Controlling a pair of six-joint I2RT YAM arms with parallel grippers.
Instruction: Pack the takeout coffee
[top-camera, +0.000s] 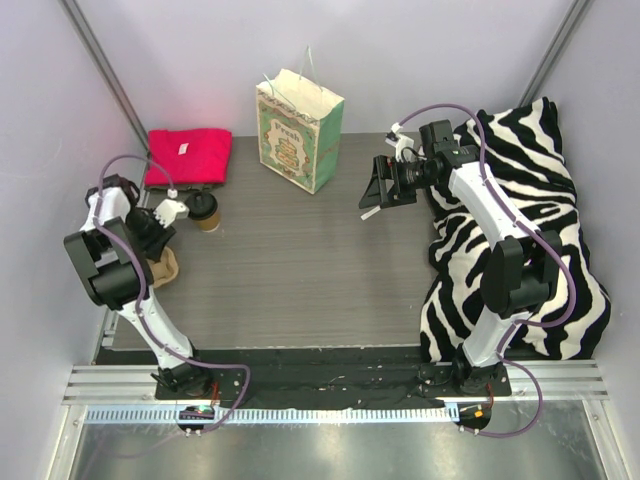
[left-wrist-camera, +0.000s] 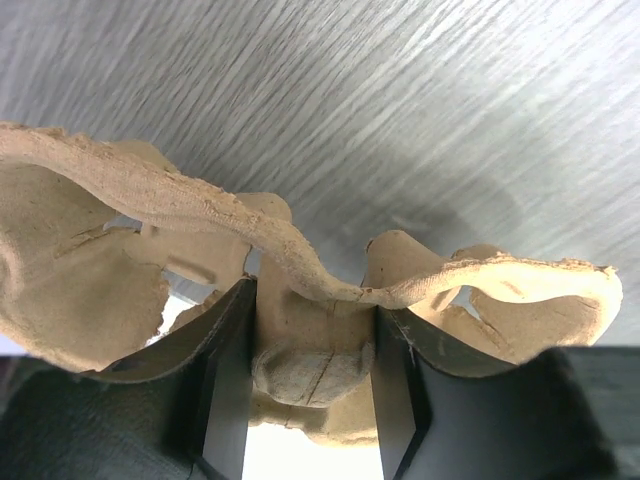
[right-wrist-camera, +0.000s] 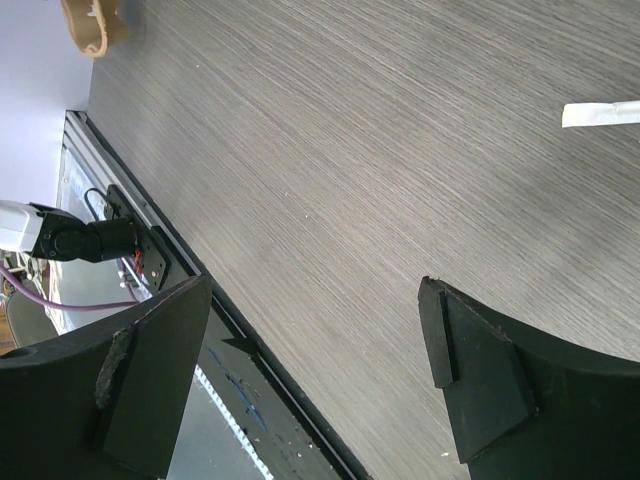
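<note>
The left hand clamps a beige moulded-pulp cup carrier tray. The right hand hangs released over the worktop.

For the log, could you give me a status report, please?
Left tool clamped on beige moulded-pulp carrier tray; right tool open, empty. Tan kraft-paper cup with black lid standing nearby. White-and-green paper bag upright, far side.

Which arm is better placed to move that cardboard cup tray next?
Left. The left gripper is tight on the centre post of the cup tray; the right gripper hangs open over the table, far off near the paper bag.
</note>
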